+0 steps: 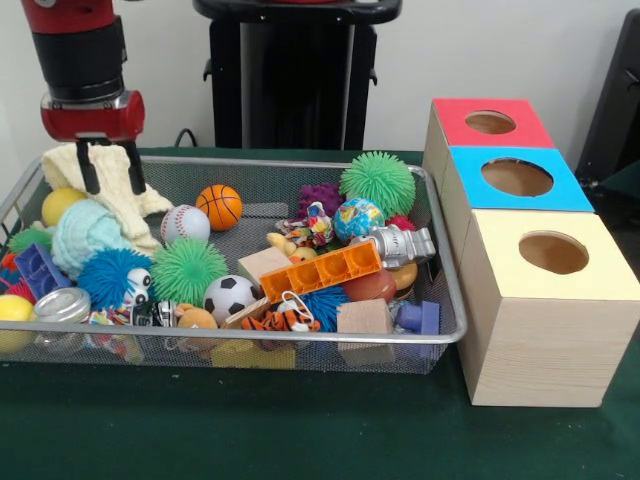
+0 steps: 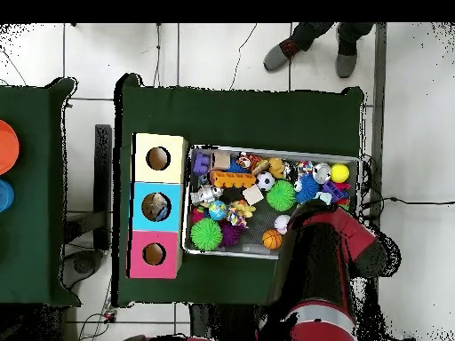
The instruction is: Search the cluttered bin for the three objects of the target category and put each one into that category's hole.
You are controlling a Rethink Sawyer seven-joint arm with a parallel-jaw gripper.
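Arm over the bin's corner, gripper pinching a pale yellow cloth.

Biggest first: the red-and-black arm [image 2: 315, 266] covers one end of the wire mesh bin [image 1: 440, 335] on the green table [image 1: 300, 440]. Beside the bin sits the wooden box row: yellow-top hole [image 1: 553, 253], blue-top hole [image 1: 517, 177], red-top hole [image 1: 490, 122]; overhead, something sits inside the blue one, can't tell what. Bin is packed: orange brick strip [image 1: 322, 271], green spiky ball [image 1: 378, 181], second green spiky ball [image 1: 188, 270], teal cloth [image 1: 88, 235], silver robot figure [image 1: 402, 245], soccer ball [image 1: 231, 296], mini basketball [image 1: 219, 206], baseball [image 1: 185, 224]. Gripper [image 1: 110, 178] has its two black fingers closed onto the knitted cloth [image 1: 125, 205], which drapes down into the bin's back corner. A person's shoes [image 2: 311, 51] show at the overhead view's top edge.
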